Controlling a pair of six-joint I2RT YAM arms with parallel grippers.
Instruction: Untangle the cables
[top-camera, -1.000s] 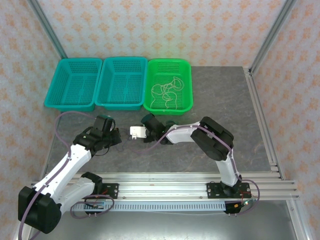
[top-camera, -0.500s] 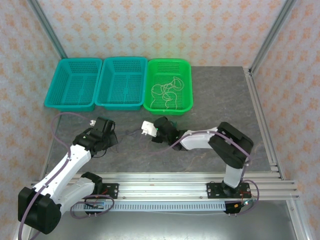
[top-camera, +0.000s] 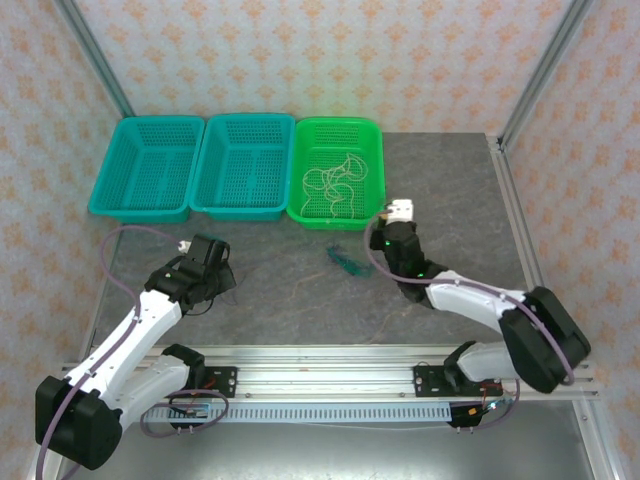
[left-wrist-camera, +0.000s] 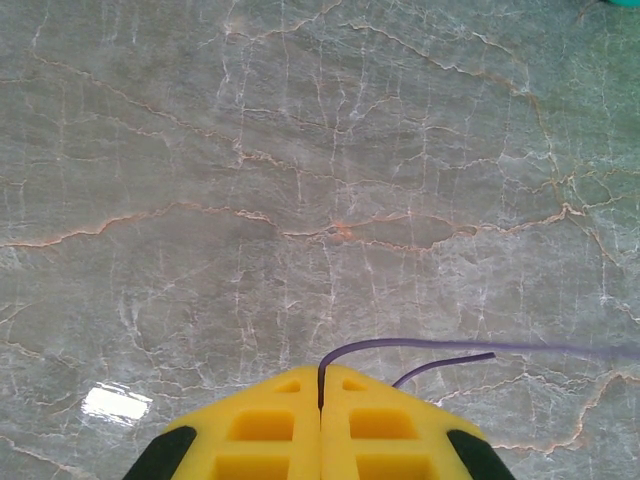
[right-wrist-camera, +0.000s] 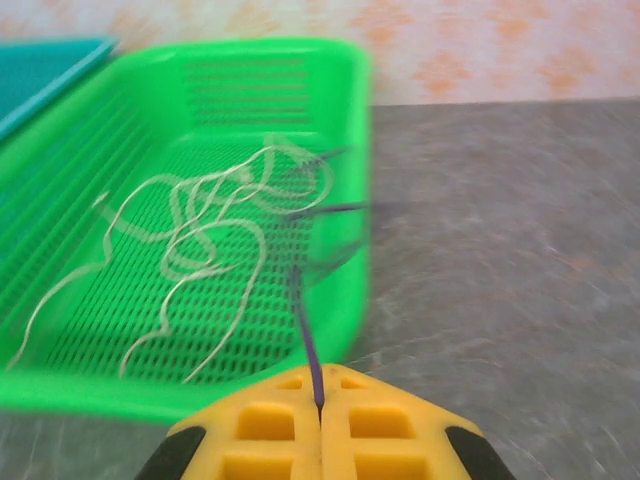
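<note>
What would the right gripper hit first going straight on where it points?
Probably the near wall of the green basket, by its right corner. Depth is unclear, so it may pass above the rim.

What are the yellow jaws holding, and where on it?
Left and right jaws each pinch a thin purple cable at their tips; where along it can't be told.

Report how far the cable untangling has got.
Done, it seems: whitish cables lie in the green basket. In hand: left fingers and right fingers, both shut, each pinch a thin purple cable. Left: a strand with green bits lies on the table, in no basket.
</note>
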